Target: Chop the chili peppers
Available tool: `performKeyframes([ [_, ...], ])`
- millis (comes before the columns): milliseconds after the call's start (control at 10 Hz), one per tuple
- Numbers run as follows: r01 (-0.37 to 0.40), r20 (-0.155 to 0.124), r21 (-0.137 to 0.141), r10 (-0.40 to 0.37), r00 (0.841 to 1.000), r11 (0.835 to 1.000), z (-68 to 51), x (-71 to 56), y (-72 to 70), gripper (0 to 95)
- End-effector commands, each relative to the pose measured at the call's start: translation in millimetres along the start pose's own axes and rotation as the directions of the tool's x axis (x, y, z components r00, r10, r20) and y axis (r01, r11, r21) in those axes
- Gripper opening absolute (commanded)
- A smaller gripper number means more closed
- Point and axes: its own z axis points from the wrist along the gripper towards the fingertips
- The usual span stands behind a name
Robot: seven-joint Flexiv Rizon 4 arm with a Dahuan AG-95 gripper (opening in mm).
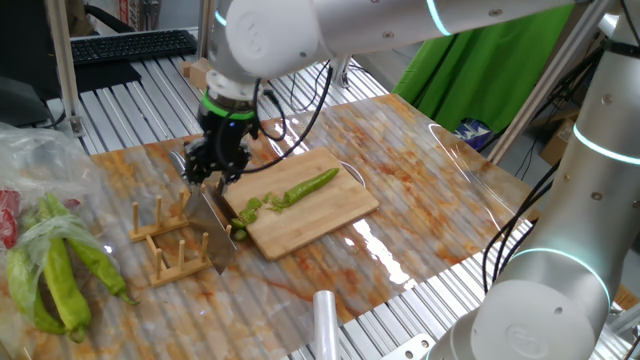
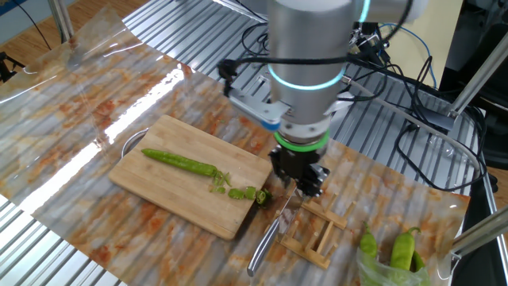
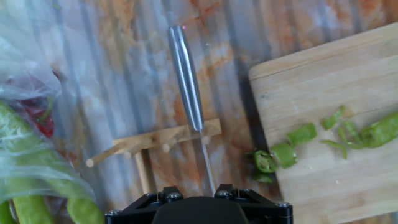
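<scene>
Marbled tabletop, chopping partly done.
Nearest, the gripper [image 1: 213, 176] is above the knife [image 1: 219, 235] in the wooden rack [image 1: 168, 243]; at three o'clock on the board [image 1: 320, 215], chili peppers [image 1: 305, 187]: few chunks cut, most whole.

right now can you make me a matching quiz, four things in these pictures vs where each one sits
Things:
1. long uncut part of the slim green chili
2. small green chili chunks
3. steel knife
4. thick long green peppers

Places:
A. in a clear plastic bag
B. at the bamboo cutting board's edge nearest the rack
C. resting across the wooden peg rack
D. lying along the board's middle

Pairs: 1-D, 2-B, 3-C, 4-A
</scene>
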Motion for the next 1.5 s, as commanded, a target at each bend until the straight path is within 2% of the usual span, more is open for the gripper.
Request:
performKeyframes([
  [100,0.007,0.0,0.013,-0.007,1.0,1.0,1.7,-1.6,0.5,38.0],
  [200,0.015,0.001,0.023,-0.015,1.0,1.0,2.1,-1.2,0.4,57.0],
  [500,0.028,0.0,0.024,-0.028,1.0,0.999,5.7,1.2,-2.7,57.0],
  [600,0.029,0.003,0.02,-0.029,1.0,0.999,11.2,4.2,-4.6,38.0],
  [800,0.024,0.002,0.017,-0.024,1.0,1.0,20.6,5.9,-4.0,38.0],
  [1000,0.021,0.013,0.016,-0.021,1.0,1.0,32.1,10.5,-4.8,38.0],
  [1100,0.021,0.014,0.015,-0.021,1.0,1.0,35.0,10.9,-5.0,57.0],
  [1500,0.021,0.021,0.007,-0.021,1.0,1.0,50.1,5.9,-9.9,57.0],
])
